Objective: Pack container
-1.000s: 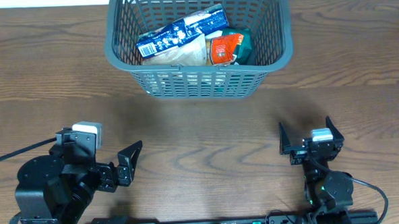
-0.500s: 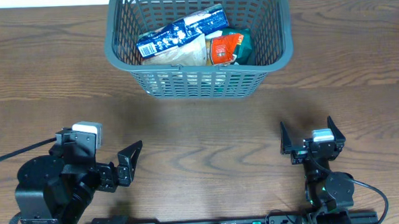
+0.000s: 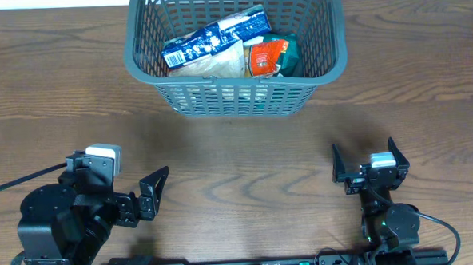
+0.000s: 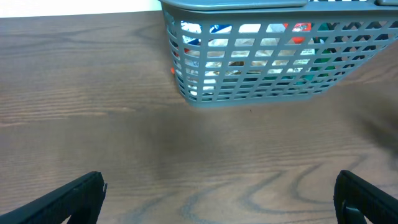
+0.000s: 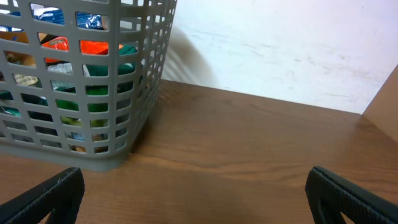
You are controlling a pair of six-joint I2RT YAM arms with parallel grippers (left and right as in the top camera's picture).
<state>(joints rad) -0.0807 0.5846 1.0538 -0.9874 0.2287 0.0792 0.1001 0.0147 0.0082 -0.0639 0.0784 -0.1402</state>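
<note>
The basket (image 3: 237, 100), stiff and probably light even with packets (image 3: 213, 42) inside, stands at the table's (image 3: 245, 152) far middle, best gripped by its thick rim, while the left gripper (image 4: 221, 194) and right gripper (image 3: 365, 156) sit spread wide and empty.

**Wooden table carrying one basket**
The table (image 3: 237, 148) is surfaced in dark brown wood, with the grain run from left to right. A grey slotted basket (image 3: 235, 99) is set directly on it at the far edge, about midway between the left and right sides. The basket is stood upright, with its floor flat on the wood. A faint shadow is cast on the surface just beside its near wall.
</note>
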